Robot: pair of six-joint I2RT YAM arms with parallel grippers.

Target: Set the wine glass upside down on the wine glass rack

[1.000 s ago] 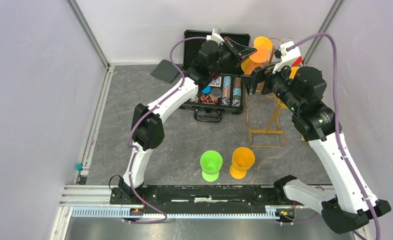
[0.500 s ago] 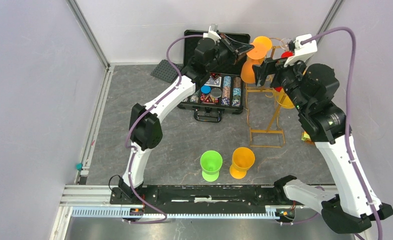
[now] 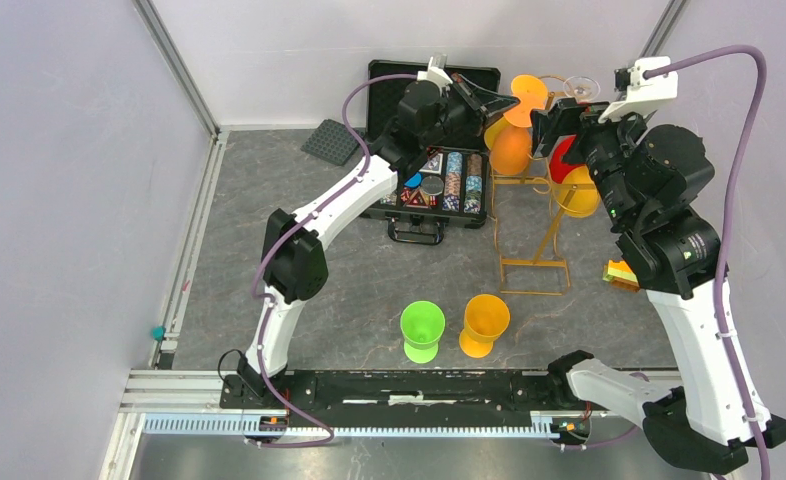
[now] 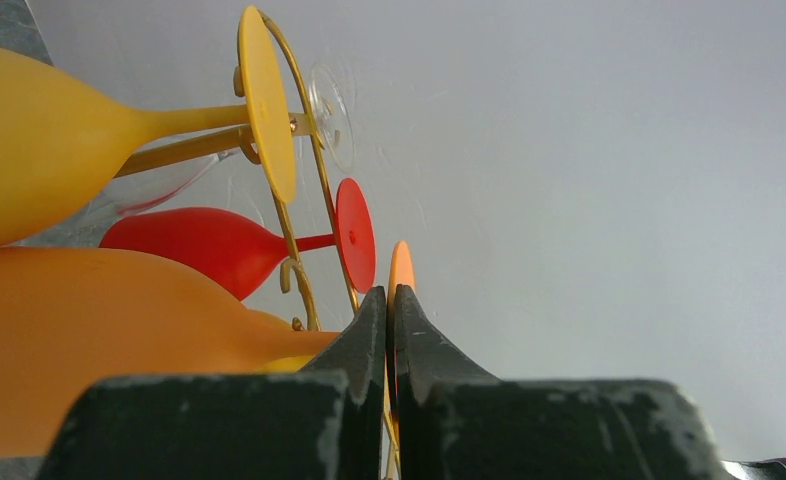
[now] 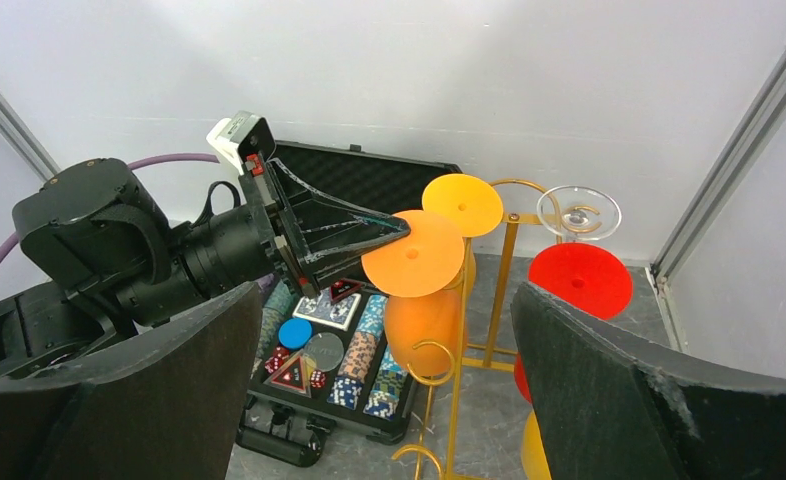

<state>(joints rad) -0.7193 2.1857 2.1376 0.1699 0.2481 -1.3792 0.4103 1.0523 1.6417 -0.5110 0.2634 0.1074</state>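
An orange wine glass (image 5: 424, 325) hangs upside down at the near rail of the gold wine glass rack (image 5: 502, 290), bowl downward. Its flat foot (image 5: 414, 255) sits at the rail top, pinched edge-on between the fingertips of my left gripper (image 4: 390, 292), which is shut on it. In the top view that gripper (image 3: 499, 100) reaches in from the left, above the rack (image 3: 534, 265). My right gripper (image 5: 384, 370) stands wide open with nothing held, up and to the right of the rack (image 3: 559, 125). Whether the foot rests on the rail cannot be told.
Red (image 4: 199, 245), yellow (image 4: 39, 140) and clear (image 5: 579, 212) glasses hang on the rack. An open black case of poker chips (image 3: 439, 180) lies left of it. A green glass (image 3: 422, 330) and an orange glass (image 3: 484, 322) stand near the front. A small block (image 3: 619, 272) lies at the right.
My right arm has lifted and drawn back to the right, away from the rack, staying open. The held orange glass still hangs at the rail.
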